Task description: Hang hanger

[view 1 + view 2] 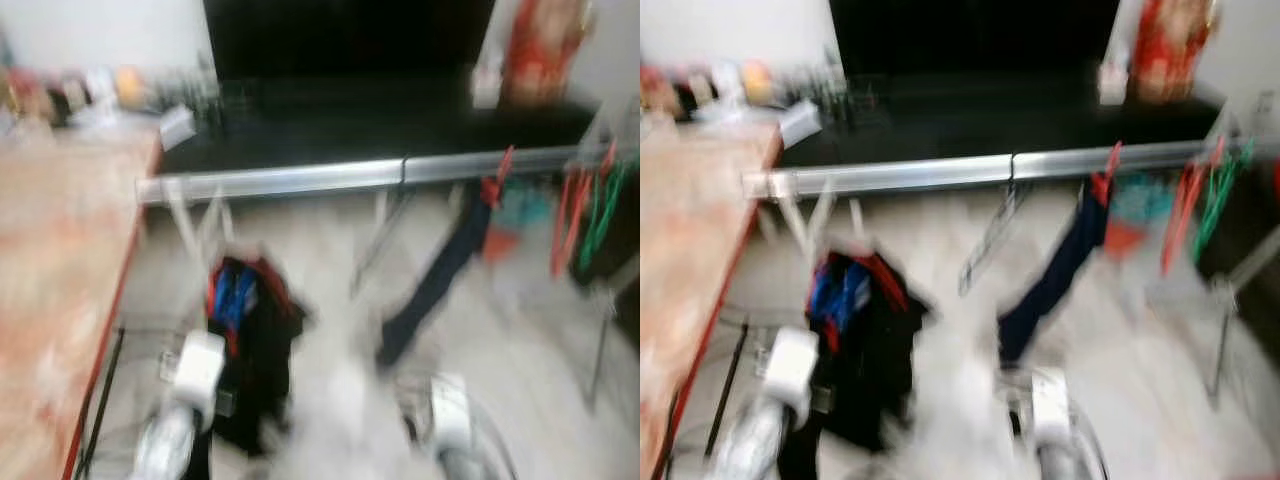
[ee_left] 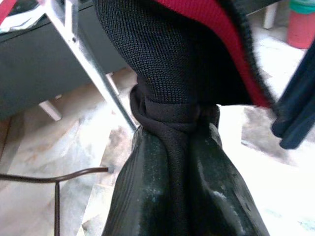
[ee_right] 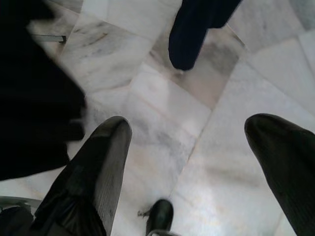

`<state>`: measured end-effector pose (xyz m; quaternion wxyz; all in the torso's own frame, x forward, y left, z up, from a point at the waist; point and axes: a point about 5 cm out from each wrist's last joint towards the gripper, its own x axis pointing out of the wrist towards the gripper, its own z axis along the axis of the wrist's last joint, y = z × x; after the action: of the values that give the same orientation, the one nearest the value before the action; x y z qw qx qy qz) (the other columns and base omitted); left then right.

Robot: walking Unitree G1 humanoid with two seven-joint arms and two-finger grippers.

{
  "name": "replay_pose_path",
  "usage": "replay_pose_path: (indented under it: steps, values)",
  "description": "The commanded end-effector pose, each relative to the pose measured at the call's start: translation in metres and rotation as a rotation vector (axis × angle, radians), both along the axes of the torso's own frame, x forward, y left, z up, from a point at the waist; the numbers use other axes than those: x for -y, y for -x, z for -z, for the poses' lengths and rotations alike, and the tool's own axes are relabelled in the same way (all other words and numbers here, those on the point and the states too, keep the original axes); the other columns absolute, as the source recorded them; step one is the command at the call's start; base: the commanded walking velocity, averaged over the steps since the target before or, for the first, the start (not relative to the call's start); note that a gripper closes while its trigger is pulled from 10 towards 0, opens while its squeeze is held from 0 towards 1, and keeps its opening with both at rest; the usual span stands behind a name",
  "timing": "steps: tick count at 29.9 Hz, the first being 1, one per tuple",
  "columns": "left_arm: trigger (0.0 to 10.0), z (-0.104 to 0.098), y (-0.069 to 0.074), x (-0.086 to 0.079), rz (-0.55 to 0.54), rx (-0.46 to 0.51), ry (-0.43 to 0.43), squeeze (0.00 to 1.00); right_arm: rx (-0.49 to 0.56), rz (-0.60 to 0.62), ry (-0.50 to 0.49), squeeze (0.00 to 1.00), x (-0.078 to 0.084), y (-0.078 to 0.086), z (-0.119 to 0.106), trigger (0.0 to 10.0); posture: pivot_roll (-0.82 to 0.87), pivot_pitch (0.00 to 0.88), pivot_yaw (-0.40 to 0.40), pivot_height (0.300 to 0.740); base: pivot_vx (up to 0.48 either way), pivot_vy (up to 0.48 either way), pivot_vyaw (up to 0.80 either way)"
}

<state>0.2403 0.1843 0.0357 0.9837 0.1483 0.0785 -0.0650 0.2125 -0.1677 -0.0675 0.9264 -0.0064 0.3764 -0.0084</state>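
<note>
- Two hazards: the silver rail (image 1: 300, 180) is blurred, so aim may drift.
- Black garment (image 2: 182, 73), clenched in left pincer (image 2: 179, 147), hangs below the rail and could slip.
- Right pincer (image 3: 197, 147) gapes, empty, above the floor.

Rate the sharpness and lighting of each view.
Left and right eye views: heavy motion blur; the silver rail and the hanging navy garment are smeared. Left wrist view: sharp on the black knit garment pinched by the left end effector, with the floor overexposed at right. Right wrist view: evenly lit, the marble floor clear, the open right end effector slightly soft.
</note>
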Motion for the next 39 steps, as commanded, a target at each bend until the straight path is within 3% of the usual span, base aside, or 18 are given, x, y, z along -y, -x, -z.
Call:
replay_pose_path:
  steps: [1, 25, 31, 39]
  values:
    - [10.0, -0.007, -0.004, 0.006, 0.024, 0.043, -0.002, 0.0, -0.012, 0.016, 0.015, 0.0, 0.007, 0.004, 0.002, 10.0, 0.03, 0.0, -0.031, 0.74, -0.289, 0.0, 0.0]
    - [10.0, -0.008, -0.006, 0.011, 0.062, 0.044, -0.003, 0.0, 0.065, 0.003, 0.016, 0.0, 0.005, -0.014, -0.01, 10.0, 0.03, 0.0, -0.023, 0.74, -0.289, 0.0, 0.0]
    - [10.0, -0.009, -0.007, 0.013, 0.07, 0.049, 0.002, 0.0, 0.127, -0.001, 0.023, 0.0, 0.009, -0.028, -0.021, 10.0, 0.02, 0.0, -0.026, 0.74, -0.293, 0.0, 0.0]
    - [10.0, -0.009, -0.007, 0.016, 0.084, 0.045, -0.005, 0.0, 0.229, -0.052, 0.02, 0.0, 0.002, -0.052, -0.04, 10.0, 0.02, 0.0, -0.032, 0.74, -0.223, 0.0, 0.0]
